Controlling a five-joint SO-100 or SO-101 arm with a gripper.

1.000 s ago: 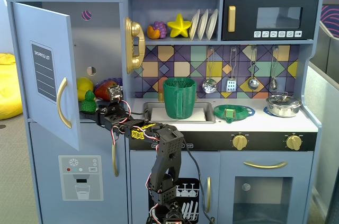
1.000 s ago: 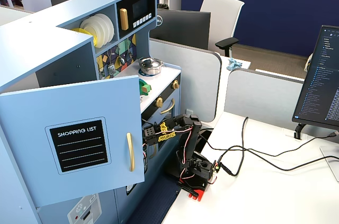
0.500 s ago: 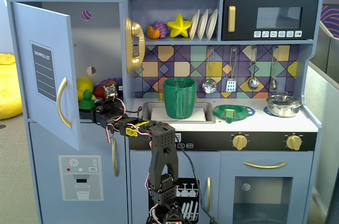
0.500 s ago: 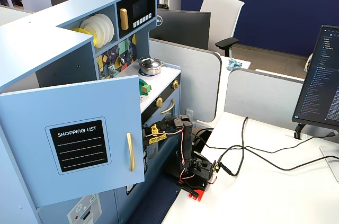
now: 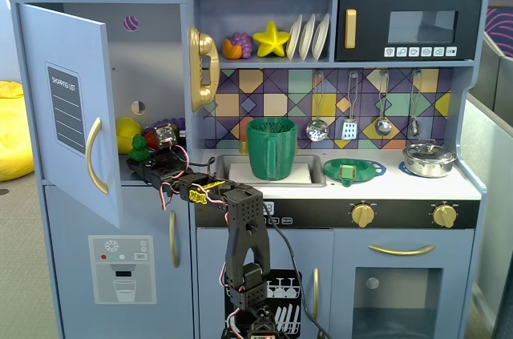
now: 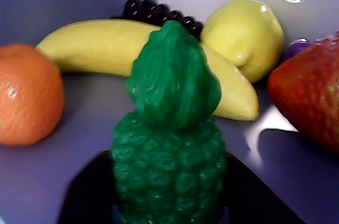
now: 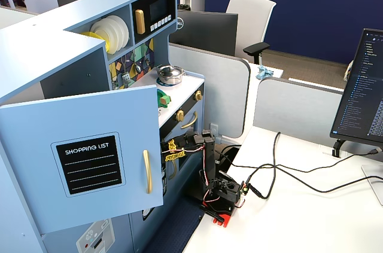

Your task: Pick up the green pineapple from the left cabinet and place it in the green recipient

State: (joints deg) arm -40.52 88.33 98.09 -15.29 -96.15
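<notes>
The green pineapple (image 6: 169,171) stands upright on the floor of the left cabinet (image 5: 152,58), whose shopping-list door (image 5: 68,115) is swung open. In a fixed view the pineapple (image 5: 139,145) sits beside the lemon. My gripper (image 6: 167,156) reaches into the cabinet, and its black fingers (image 6: 87,192) press against both sides of the pineapple's body. The gripper also shows in a fixed view (image 5: 144,156). The green recipient (image 5: 272,147) stands upright in the sink to the right. In the side fixed view the door (image 7: 90,160) hides the cabinet's inside.
Around the pineapple lie an orange (image 6: 26,94), a banana (image 6: 95,44), a lemon (image 6: 241,36), a strawberry (image 6: 307,89) and dark grapes (image 6: 153,11). A flat green dish (image 5: 353,170) and a pot (image 5: 429,159) sit on the counter. The microwave (image 5: 409,28) is above.
</notes>
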